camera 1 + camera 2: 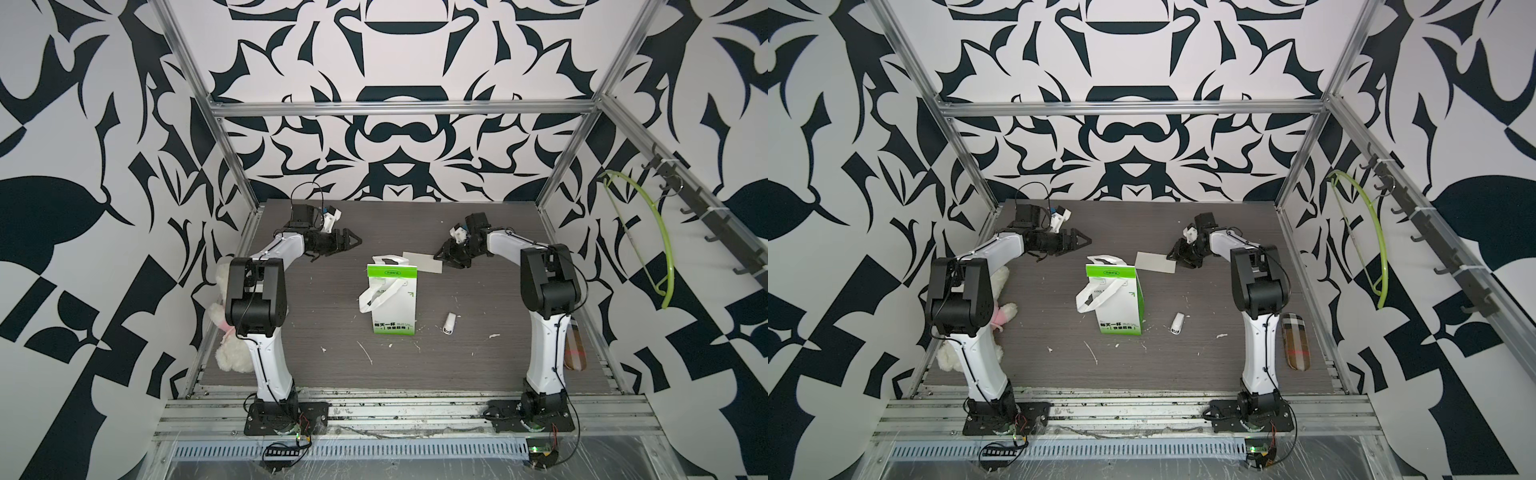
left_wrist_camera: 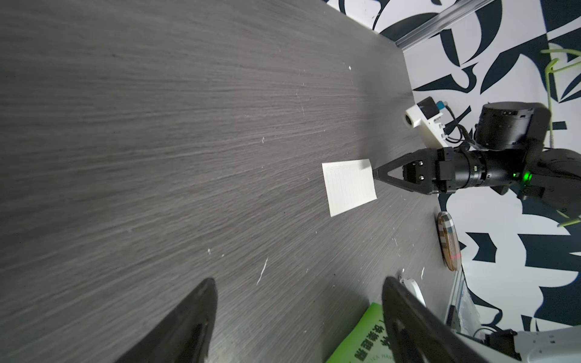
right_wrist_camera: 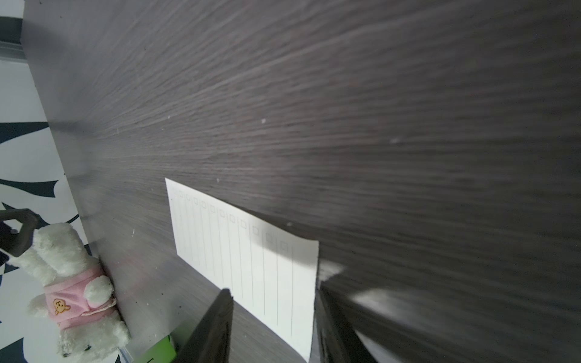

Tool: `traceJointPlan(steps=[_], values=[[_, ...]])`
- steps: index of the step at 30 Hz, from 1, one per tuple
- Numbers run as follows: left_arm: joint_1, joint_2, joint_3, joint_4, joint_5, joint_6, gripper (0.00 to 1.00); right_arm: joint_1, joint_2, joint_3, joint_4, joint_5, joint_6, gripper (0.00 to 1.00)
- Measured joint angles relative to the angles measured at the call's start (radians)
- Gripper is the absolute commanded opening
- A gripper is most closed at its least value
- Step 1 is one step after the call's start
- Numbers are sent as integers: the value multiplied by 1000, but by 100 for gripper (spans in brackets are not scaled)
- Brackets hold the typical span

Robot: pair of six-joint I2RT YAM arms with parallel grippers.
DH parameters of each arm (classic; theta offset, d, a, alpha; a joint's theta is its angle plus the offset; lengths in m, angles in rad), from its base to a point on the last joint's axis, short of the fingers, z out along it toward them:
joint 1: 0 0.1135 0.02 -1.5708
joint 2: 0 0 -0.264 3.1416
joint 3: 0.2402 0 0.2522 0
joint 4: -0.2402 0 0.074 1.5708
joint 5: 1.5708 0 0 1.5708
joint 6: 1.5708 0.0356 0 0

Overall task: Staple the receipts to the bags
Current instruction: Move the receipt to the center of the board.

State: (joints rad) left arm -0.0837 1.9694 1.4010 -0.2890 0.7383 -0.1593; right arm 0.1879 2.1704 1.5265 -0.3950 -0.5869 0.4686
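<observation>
The white bag [image 1: 391, 299] with a green top band stands upright at mid-table, its loop handle hanging down its front; it is seen in both top views [image 1: 1119, 299]. Behind it, to the right, the receipt [image 1: 422, 262] lies flat, a cream slip with faint lines. My right gripper [image 3: 273, 287] is low at the slip's right end, jaws apart, with that end of the receipt [image 3: 245, 257] between the fingers. My left gripper [image 2: 298, 279] hovers open and empty behind and to the left of the bag [image 2: 361, 336].
A small white stapler [image 1: 449, 323] lies on the table to the right of the bag. A white plush toy [image 1: 230, 357] sits at the left edge behind the left arm. A plaid case [image 1: 1296, 340] lies by the right arm's base. A green hanger [image 1: 652, 237] hangs on the right wall.
</observation>
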Motion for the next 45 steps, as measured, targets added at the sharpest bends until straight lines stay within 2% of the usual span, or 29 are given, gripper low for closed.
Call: traceJointPlan(steps=[7,14,24,31,38,45], values=[[-12,20,0,-19,49,23,84,37,37,27,37,-68,-1,44],[-28,119,11,15,63,0,84,41,66,64,48,-97,-10,45],[-31,153,47,90,91,-32,84,43,166,238,-51,-117,-124,45],[-47,201,99,100,97,-47,83,45,208,303,-80,-144,-179,45],[-79,207,101,95,97,-65,81,55,214,312,-87,-153,-212,43],[-109,210,90,111,85,-134,79,63,214,312,-89,-145,-209,38]])
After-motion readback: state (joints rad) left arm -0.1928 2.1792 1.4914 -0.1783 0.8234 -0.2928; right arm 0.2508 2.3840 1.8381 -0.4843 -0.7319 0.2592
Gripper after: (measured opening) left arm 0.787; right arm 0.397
